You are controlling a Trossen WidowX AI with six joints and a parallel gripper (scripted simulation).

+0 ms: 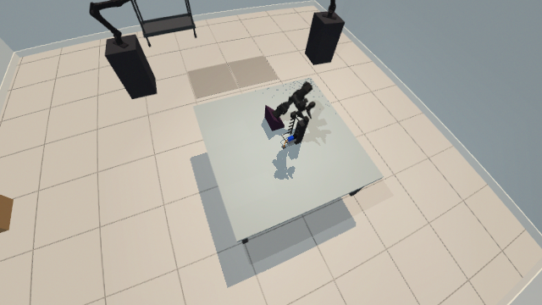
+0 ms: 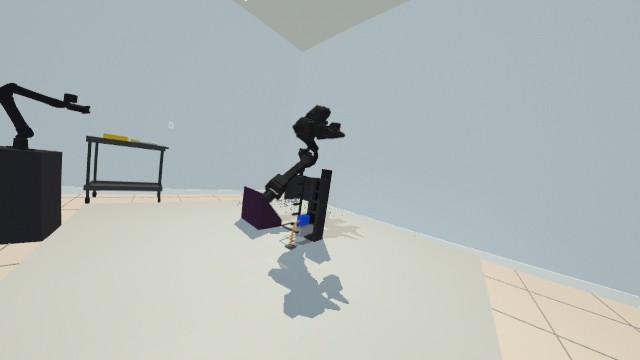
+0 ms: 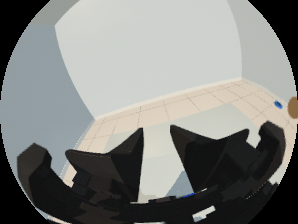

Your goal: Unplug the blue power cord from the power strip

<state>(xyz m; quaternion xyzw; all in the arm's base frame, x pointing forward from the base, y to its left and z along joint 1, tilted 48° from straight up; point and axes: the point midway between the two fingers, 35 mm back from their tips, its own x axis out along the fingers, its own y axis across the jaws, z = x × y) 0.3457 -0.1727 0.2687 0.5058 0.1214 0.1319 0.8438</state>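
A black upright strip (image 1: 301,129) (image 2: 322,205) stands on the table. A blue plug (image 1: 290,138) (image 2: 303,220) sits against its lower left side; whether its prongs are inside a socket cannot be told. A thin orange cord (image 2: 293,234) hangs from the plug to the table. My gripper (image 2: 344,135) (image 3: 156,129) is part open with nothing between its fingers. It is high above the plug and strip, touching neither, and points away to the right in the exterior view. A sliver of blue (image 3: 189,195) shows at the bottom of the wrist view, mostly hidden behind the gripper.
A dark purple block (image 1: 273,119) (image 2: 260,208) stands left of the strip at the arm's lower end. Thin black cables and a grey-white block (image 2: 304,230) are close to the plug. Another black arm (image 2: 37,93) and a shelf cart (image 2: 125,186) are beyond the table (image 1: 254,191).
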